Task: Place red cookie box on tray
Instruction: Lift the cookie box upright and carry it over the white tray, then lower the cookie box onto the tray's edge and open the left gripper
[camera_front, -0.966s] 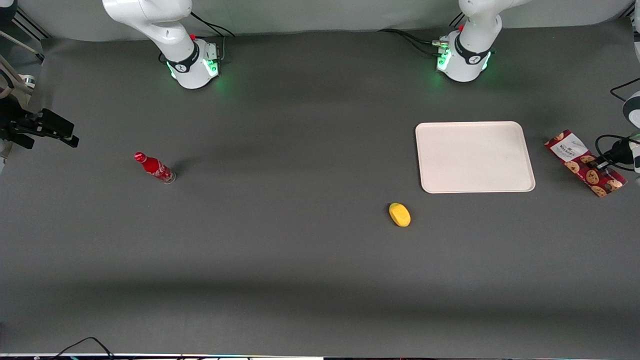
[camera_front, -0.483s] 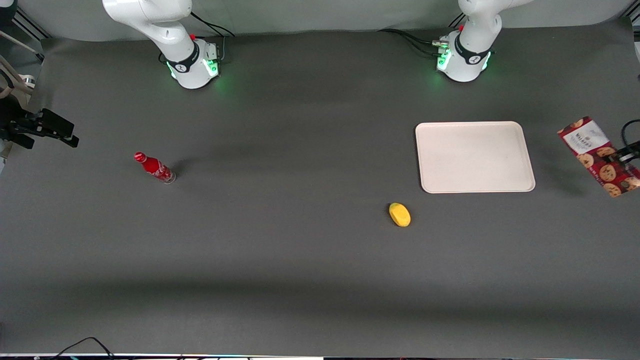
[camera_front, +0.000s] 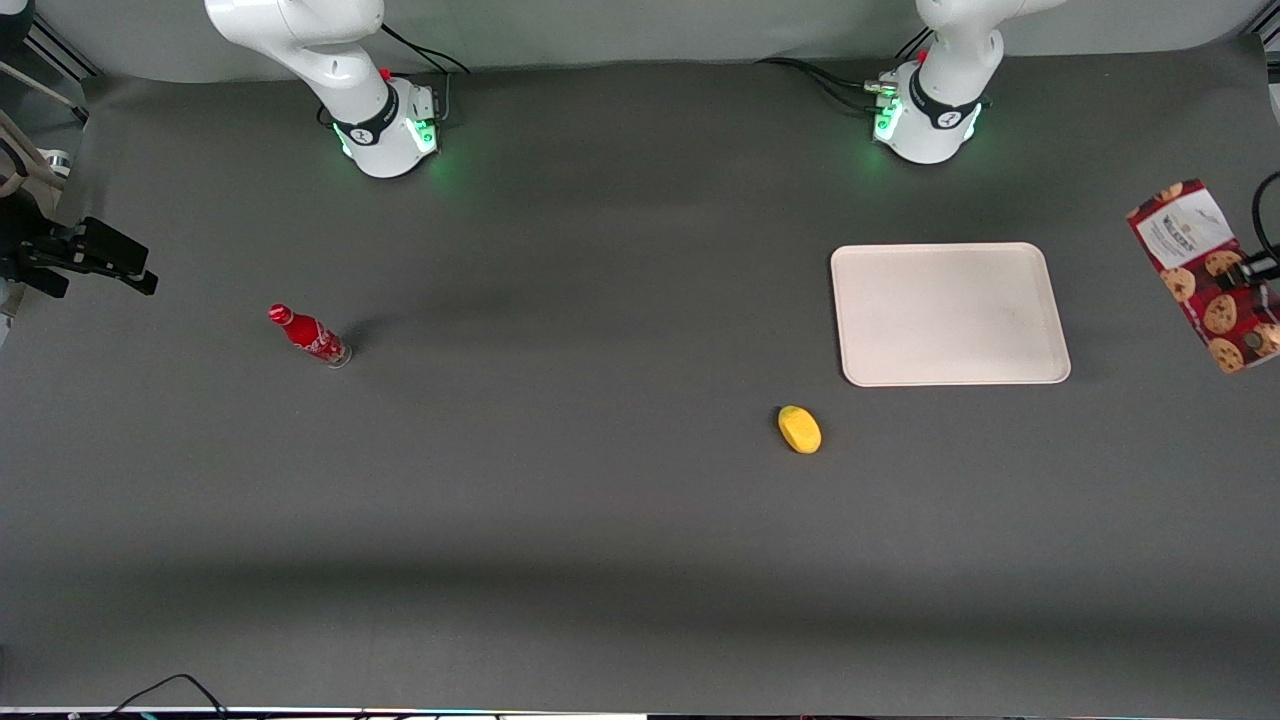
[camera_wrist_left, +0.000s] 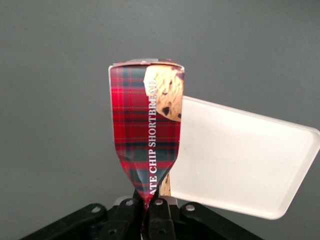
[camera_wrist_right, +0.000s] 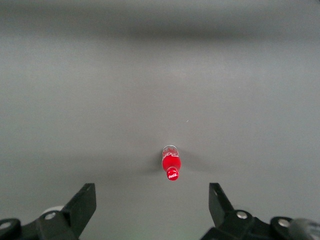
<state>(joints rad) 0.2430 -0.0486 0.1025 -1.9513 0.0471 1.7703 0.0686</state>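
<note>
The red cookie box (camera_front: 1202, 273) hangs in the air at the working arm's end of the table, lifted off the surface, white label end farthest from the front camera. My left gripper (camera_front: 1252, 268) is shut on it at the edge of the front view. In the left wrist view the gripper (camera_wrist_left: 151, 200) pinches the box's tartan edge (camera_wrist_left: 145, 130), and the box stands edge-on above the fingers. The cream-white tray (camera_front: 948, 312) lies flat on the table beside the box, toward the parked arm; it also shows in the left wrist view (camera_wrist_left: 240, 160), to the right of the held box.
A yellow lemon-like object (camera_front: 799, 429) lies nearer the front camera than the tray. A small red bottle (camera_front: 309, 336) stands toward the parked arm's end of the table and shows in the right wrist view (camera_wrist_right: 171, 164). The working arm's base (camera_front: 925, 110) stands farther back than the tray.
The gripper has lifted the red cookie box off the table. The box has risen and swung so that its white label end points more away from the front camera.
</note>
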